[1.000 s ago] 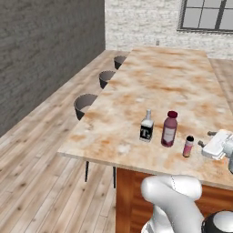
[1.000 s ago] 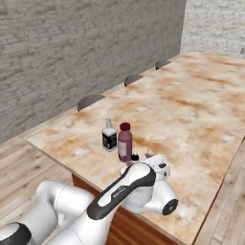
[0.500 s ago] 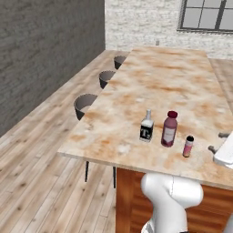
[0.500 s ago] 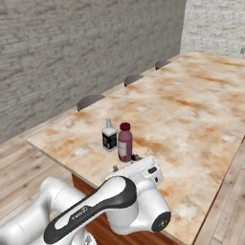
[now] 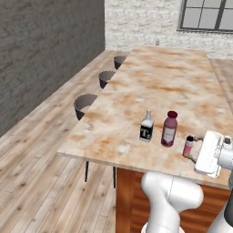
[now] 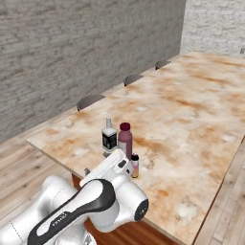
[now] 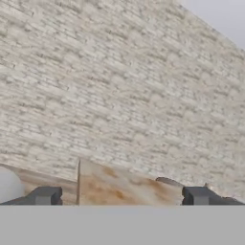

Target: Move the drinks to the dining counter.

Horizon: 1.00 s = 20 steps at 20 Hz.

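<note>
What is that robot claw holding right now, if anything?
Nothing. The gripper is open with only the marble counter and a strip of floor between its fingertips; the pink bottle stands free on the dining counter.

The arm [image 6: 91, 206] is glossy white with rounded, bulbous links. A black band runs along one link, bearing small white lettering too small to read. The finger tips [image 7: 45, 195] are small, dark grey and blocky.

A: Even, diffuse rendered light, no hard glare. The beige, rust-mottled marble counter top [image 5: 154, 95] reads bright; the grey-framed window [image 5: 207, 20] looks pale.

B: Faint shadows. Hand view soft, its pale brick wall [image 7: 119, 95] blurred and tilted.
</note>
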Available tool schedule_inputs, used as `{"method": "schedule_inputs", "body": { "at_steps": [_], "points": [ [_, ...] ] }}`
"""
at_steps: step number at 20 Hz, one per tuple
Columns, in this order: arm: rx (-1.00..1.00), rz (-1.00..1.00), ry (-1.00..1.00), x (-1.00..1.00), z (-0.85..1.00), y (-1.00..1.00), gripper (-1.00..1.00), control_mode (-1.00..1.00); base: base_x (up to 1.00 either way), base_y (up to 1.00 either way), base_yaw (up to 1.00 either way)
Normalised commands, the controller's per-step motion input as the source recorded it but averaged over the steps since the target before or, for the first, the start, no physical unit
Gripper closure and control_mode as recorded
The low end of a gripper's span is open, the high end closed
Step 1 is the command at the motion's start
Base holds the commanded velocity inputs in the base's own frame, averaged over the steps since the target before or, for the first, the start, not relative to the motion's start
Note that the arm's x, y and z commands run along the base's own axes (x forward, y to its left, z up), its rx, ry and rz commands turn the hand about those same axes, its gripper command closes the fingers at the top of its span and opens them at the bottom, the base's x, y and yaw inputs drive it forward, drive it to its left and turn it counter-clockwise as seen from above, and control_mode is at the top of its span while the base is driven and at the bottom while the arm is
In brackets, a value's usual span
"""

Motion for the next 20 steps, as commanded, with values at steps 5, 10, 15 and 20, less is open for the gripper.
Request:
{"method": "schedule_inputs", "body": {
  "at_steps": [5,10,15,20],
  "points": [
    [-0.02,0.44,0.00,0.11,0.00,0.23,-1.00,-1.00,0.00,0.00,0.00],
    [-0.03,0.43,0.00,0.21,0.00,0.24,-1.00,-1.00,0.00,0.00,0.00],
    [-0.02,0.11,0.00,0.00,0.00,0.10,-1.00,-1.00,0.00,0.00,0.00],
    [0.00,0.00,0.00,0.00,0.00,0.00,-1.00,1.00,-0.15,0.00,0.00]
  ]
}}
